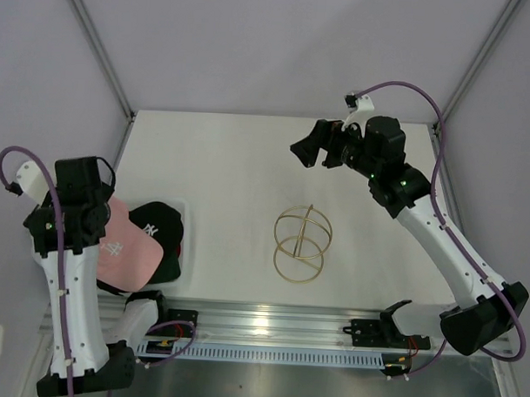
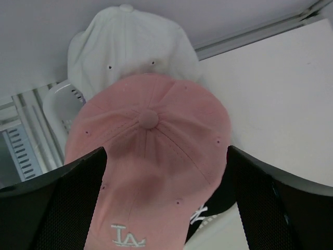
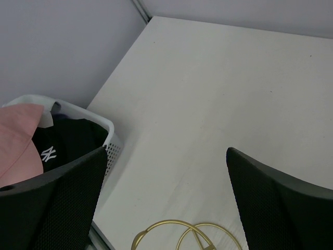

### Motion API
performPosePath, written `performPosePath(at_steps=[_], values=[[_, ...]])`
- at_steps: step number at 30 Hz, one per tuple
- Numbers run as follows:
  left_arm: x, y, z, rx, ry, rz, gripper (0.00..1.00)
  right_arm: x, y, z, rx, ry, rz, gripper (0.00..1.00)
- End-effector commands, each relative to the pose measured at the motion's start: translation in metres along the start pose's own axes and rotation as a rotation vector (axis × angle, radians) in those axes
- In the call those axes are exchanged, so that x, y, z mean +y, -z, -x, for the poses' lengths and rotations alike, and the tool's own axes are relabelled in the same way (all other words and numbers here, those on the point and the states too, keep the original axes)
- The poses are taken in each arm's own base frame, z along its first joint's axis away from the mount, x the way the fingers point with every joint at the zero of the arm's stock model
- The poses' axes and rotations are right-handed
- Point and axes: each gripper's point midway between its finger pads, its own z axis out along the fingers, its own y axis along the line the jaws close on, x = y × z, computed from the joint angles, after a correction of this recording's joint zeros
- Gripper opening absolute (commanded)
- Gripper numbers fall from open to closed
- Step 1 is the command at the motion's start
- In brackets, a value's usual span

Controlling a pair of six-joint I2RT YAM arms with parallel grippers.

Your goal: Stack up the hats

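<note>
Three hats (image 1: 137, 238) sit in the basket (image 3: 83, 111) at the table's left. The pink cap (image 2: 151, 156) (white "LA" on its front) lies directly under the left gripper (image 2: 166, 205), whose jaws are wide and empty, and its crown-to-brim axis runs between them. Next to it are a black cap (image 1: 162, 225) marked "NY" and a white cap (image 2: 130, 47). The right gripper (image 1: 314, 152), equally wide and empty, hangs well apart.
</note>
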Motion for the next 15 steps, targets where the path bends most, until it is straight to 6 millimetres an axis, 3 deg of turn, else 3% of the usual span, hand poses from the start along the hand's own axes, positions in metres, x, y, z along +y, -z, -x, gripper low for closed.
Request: performPosePath(at_steps=[1, 3, 5, 6, 10, 11, 14, 15], values=[[0.032, -0.007, -0.031, 0.096, -0.081, 0.119, 1.00, 0.006, 0.012, 0.018, -0.068, 0.040, 0.001, 1.00], [0.028, -0.014, -0.039, 0.113, -0.075, 0.100, 0.98, 0.005, 0.012, 0.018, -0.064, 0.047, -0.002, 1.00], [0.028, -0.017, -0.046, 0.126, -0.077, 0.092, 0.90, 0.004, 0.011, 0.017, -0.060, 0.047, -0.004, 0.99], [0.025, -0.018, -0.045, 0.120, -0.075, 0.078, 0.79, 0.005, 0.011, 0.016, -0.059, 0.044, -0.002, 1.00], [0.024, -0.019, -0.042, 0.104, -0.077, 0.066, 0.54, 0.004, 0.008, 0.016, -0.057, 0.034, 0.000, 0.99], [0.025, -0.017, -0.040, 0.099, -0.078, 0.064, 0.41, 0.005, 0.007, 0.016, -0.056, 0.032, 0.007, 1.00], [0.028, -0.008, -0.028, 0.064, -0.059, 0.056, 0.16, 0.009, 0.006, 0.016, -0.050, 0.019, 0.024, 1.00], [0.027, 0.002, -0.014, 0.031, -0.038, 0.028, 0.02, 0.010, 0.006, 0.016, -0.049, 0.015, 0.031, 0.99]])
